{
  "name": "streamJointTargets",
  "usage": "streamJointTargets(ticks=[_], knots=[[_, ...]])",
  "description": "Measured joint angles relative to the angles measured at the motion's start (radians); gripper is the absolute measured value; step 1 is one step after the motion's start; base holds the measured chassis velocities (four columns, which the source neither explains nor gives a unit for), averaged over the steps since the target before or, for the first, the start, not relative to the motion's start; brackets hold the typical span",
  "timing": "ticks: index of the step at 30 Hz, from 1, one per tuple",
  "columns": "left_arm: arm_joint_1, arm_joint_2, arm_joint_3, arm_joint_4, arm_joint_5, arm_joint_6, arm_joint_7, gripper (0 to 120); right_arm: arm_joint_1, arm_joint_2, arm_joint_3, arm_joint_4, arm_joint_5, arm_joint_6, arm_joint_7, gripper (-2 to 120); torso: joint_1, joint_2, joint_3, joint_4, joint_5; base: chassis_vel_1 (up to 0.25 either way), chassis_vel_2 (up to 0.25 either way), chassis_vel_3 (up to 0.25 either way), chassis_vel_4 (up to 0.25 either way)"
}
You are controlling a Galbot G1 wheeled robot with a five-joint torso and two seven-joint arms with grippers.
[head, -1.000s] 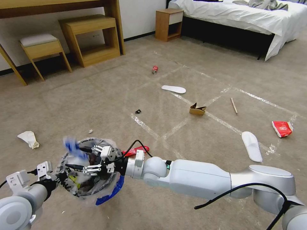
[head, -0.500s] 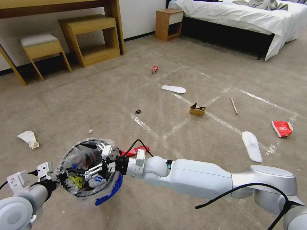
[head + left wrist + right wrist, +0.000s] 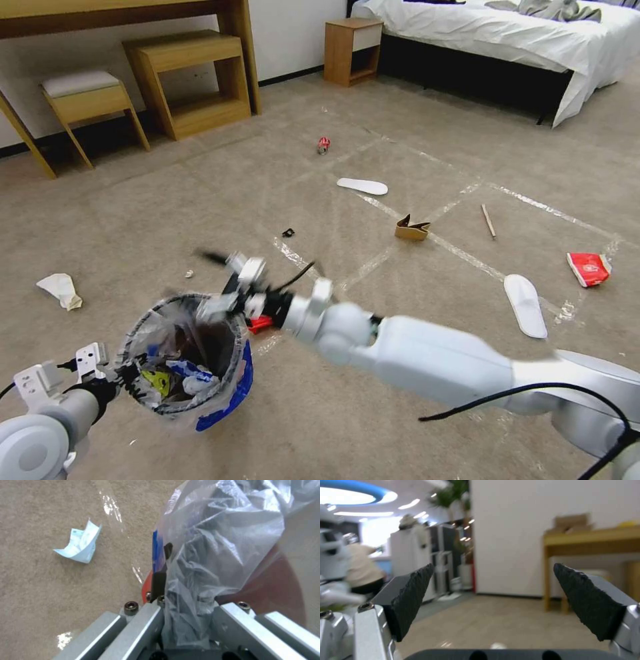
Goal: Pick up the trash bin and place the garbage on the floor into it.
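The trash bin, dark with a crinkly clear liner and a blue patch, hangs low at the left with litter inside. My left gripper is shut on its near rim; the left wrist view shows that gripper clamping the liner. My right gripper hovers open just above the bin's far rim, and its fingers have nothing between them. Garbage on the floor: a red wrapper beside the bin, crumpled paper, a red can, two white insoles, cardboard, a stick, another red wrapper.
A wooden desk, a shelf unit and a stool line the far left wall. A nightstand and a bed stand at the back right. A small black scrap lies mid-floor. A pale blue paper lies beside the bin.
My right gripper was inside the bin's mouth, where a blue piece fell from it. It has since risen out, open, to above the far rim. The bin stays in my left gripper.
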Motion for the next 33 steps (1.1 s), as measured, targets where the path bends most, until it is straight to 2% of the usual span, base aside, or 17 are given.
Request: streamJointTargets(ticks=[3,8,19,24,27,28,31,32,33], knots=[[0.002,-0.001,-0.006,0.005,0.001,0.000,0.000,0,-0.029,-0.056,0.107,0.028,0.017,-0.006,0.000,92,0.000,0.000,0.000,0.0000,0.0001,0.000,0.000,0.000,0.000],[0.008,-0.002,-0.020,0.020,0.000,-0.002,-0.003,0,-0.082,-0.102,0.208,0.057,0.024,-0.015,0.003,92,0.000,0.000,0.000,0.0001,0.0001,0.000,0.000,0.000,0.000],[0.013,0.001,-0.041,0.067,0.002,-0.008,-0.009,0,-0.312,-0.210,0.515,0.124,0.019,-0.036,0.027,92,0.000,0.000,0.000,0.0001,0.0001,0.000,0.000,0.000,0.000],[0.006,-0.005,-0.048,0.077,0.004,-0.011,-0.009,0,-0.393,-0.226,0.643,0.139,-0.005,-0.041,0.056,93,0.000,0.000,0.000,0.0003,0.0000,0.000,0.000,0.000,0.000],[-0.004,-0.017,-0.056,0.077,0.007,-0.012,-0.009,0,-0.524,-0.233,0.802,0.164,-0.049,-0.058,0.094,96,0.000,0.000,0.000,0.0002,0.0000,0.000,0.000,0.000,0.000],[-0.004,-0.017,-0.056,0.077,0.007,-0.012,-0.009,0,-0.524,-0.233,0.802,0.164,-0.049,-0.058,0.094,96,0.000,0.000,0.000,0.0002,0.0000,0.000,0.000,0.000,0.000],[-0.008,-0.028,-0.060,0.077,0.012,-0.016,-0.009,0,-0.675,-0.225,0.967,0.218,-0.121,-0.090,0.179,98,0.000,0.000,0.000,-0.0003,0.0003,0.000,0.000,0.000,0.000],[-0.008,-0.028,-0.060,0.077,0.012,-0.016,-0.009,0,-0.675,-0.225,0.967,0.218,-0.121,-0.090,0.179,98,0.000,0.000,0.000,-0.0003,0.0003,0.000,0.000,0.000,0.000],[-0.009,-0.033,-0.060,0.076,0.017,-0.018,-0.008,0,-0.726,-0.215,1.041,0.246,-0.171,-0.115,0.225,98,0.000,0.000,0.000,-0.0001,-0.0002,0.000,0.000,0.000,0.000]])
